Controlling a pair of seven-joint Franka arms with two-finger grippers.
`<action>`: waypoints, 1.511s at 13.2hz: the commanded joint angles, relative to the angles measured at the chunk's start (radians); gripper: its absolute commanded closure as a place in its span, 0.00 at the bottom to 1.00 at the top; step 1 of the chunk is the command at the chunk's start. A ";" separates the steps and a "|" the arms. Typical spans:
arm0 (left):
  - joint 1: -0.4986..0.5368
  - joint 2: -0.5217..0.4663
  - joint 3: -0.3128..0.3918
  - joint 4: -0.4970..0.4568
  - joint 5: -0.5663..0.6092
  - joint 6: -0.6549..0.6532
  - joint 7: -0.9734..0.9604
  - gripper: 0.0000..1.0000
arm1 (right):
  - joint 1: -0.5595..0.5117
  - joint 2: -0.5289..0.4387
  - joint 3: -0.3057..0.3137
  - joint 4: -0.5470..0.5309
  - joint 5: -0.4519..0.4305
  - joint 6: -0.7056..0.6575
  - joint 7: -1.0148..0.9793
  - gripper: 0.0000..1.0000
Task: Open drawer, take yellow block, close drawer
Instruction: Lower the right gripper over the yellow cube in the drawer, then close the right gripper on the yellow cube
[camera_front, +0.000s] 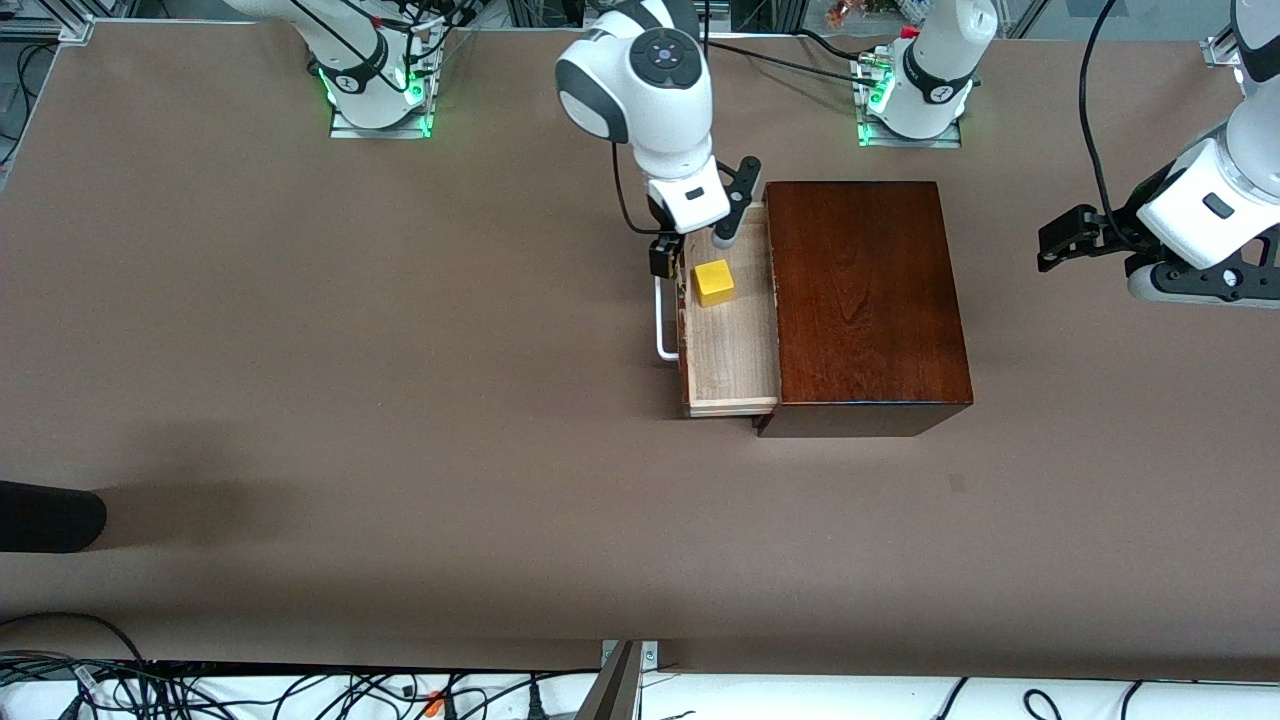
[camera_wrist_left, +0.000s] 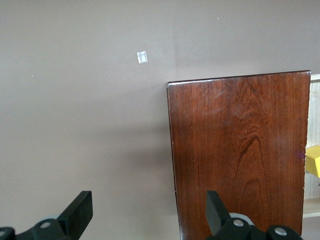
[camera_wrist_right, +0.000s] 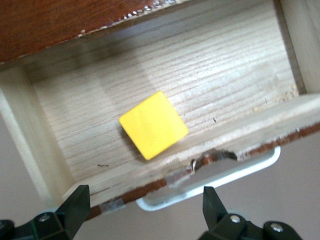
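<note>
The dark mahogany box (camera_front: 865, 300) stands mid-table. Its drawer (camera_front: 730, 350) is pulled out toward the right arm's end, white handle (camera_front: 662, 325) outermost. The yellow block (camera_front: 713, 282) lies in the drawer, in the part farther from the front camera. My right gripper (camera_front: 693, 248) is open and empty, over the drawer's front edge beside the block. In the right wrist view, the block (camera_wrist_right: 153, 125) lies on the drawer floor (camera_wrist_right: 235, 70), with the handle (camera_wrist_right: 225, 172) just ahead of the gripper (camera_wrist_right: 145, 200). My left gripper (camera_front: 1055, 245) is open, waiting beside the box (camera_wrist_left: 240, 150).
A dark rounded object (camera_front: 50, 515) lies at the table's edge toward the right arm's end. A small white mark (camera_wrist_left: 142, 57) is on the table near the box. Cables run along the table's near edge.
</note>
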 joint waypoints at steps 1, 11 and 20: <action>-0.012 -0.021 0.005 -0.010 -0.007 -0.002 0.046 0.00 | 0.023 0.041 -0.011 0.109 -0.071 -0.062 -0.076 0.00; -0.007 -0.006 0.008 0.039 -0.017 -0.012 0.035 0.00 | 0.039 0.187 -0.012 0.252 -0.074 -0.033 -0.309 0.00; -0.009 0.002 0.005 0.033 -0.014 -0.016 0.033 0.00 | 0.042 0.227 -0.018 0.267 -0.075 -0.019 -0.222 0.00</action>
